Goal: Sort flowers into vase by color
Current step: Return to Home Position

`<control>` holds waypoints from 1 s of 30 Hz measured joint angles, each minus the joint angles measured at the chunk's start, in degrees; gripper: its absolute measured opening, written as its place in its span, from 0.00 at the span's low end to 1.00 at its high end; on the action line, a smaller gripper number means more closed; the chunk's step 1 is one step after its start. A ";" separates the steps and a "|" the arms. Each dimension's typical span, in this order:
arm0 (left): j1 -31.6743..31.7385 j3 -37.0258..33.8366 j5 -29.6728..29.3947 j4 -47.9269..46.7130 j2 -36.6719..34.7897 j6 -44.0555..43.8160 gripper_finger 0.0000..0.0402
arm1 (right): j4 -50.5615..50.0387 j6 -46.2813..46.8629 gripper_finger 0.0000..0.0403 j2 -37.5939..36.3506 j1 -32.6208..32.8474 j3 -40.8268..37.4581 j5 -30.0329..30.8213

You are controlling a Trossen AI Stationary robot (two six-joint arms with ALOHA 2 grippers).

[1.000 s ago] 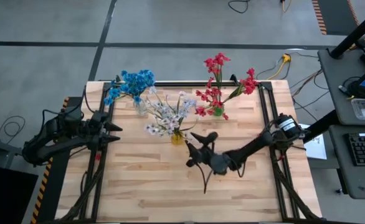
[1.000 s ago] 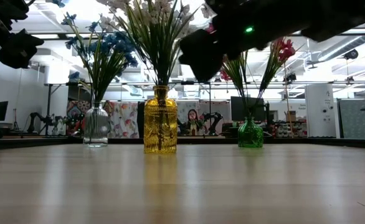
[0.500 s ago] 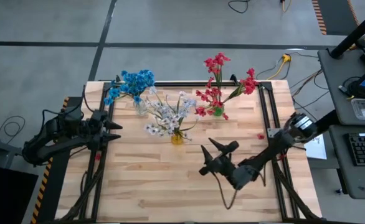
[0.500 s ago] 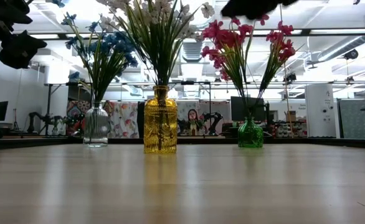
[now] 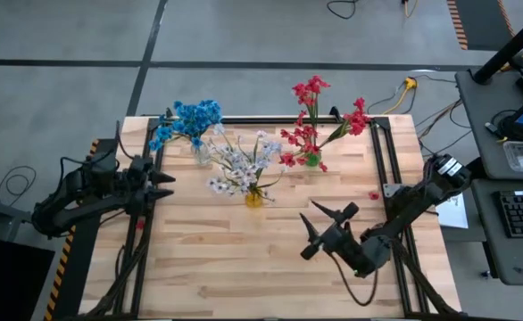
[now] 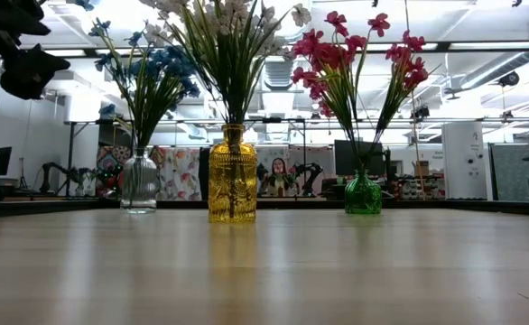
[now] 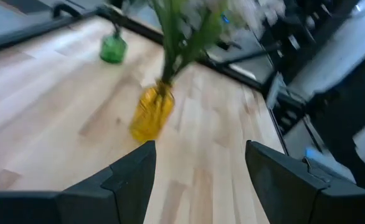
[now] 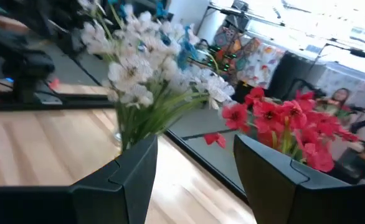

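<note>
Three vases stand near the table's far edge, each holding sprigs by their stems. A clear vase [image 6: 140,185] holds the blue flowers [image 5: 187,119]. A yellow vase [image 5: 254,198] holds the white flowers [image 5: 239,165]. A green vase [image 6: 363,194] holds the red flowers [image 5: 313,120]. My left gripper [image 5: 165,185] hovers open at the table's left side, left of the yellow vase [image 7: 150,115]. My right gripper [image 5: 318,232] is open above the table's near right part, pointing toward the white flowers [image 8: 139,68] and the red flowers [image 8: 282,124].
A small red bit [image 5: 373,194] lies on the wood near the table's right rail. A black frame [image 5: 382,160] runs around the table top. Bare wood [image 5: 217,259] spreads across the near half, in front of the vases.
My right gripper has drawn back from the vases toward the table's near right and risen, leaving the low view, where the red flowers now show unobstructed. It has stayed open and holds nothing.
</note>
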 joint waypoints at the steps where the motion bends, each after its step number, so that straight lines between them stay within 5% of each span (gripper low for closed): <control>1: 0.00 -0.03 -1.15 0.82 0.01 -0.71 0.59 | -0.02 0.14 0.51 -0.31 0.50 0.00 -0.13; 7: 0.01 -0.11 -2.41 5.82 0.09 -3.60 0.59 | -1.73 3.47 0.51 -2.43 3.76 -0.02 -11.81; 12: 0.02 -0.11 -2.22 7.66 0.21 -5.88 0.59 | -19.93 18.17 0.51 -7.15 4.32 -0.02 -21.91; 16: 0.02 -0.11 -2.06 8.96 0.31 -6.21 0.59 | -42.71 38.16 0.51 -13.39 1.18 0.11 -44.50; 18: 0.02 -0.12 -2.05 8.93 0.31 -5.89 0.59 | -47.71 42.70 0.51 -15.25 -0.28 0.07 -50.54; 23: 0.00 -4.26 -1.86 15.50 0.02 -5.92 0.59 | -50.22 41.06 0.51 -17.90 -0.27 -0.35 -49.08; 30: -0.43 -13.63 5.89 27.71 0.00 -7.02 0.59 | -47.40 36.46 0.51 -19.85 -0.03 -3.99 -49.15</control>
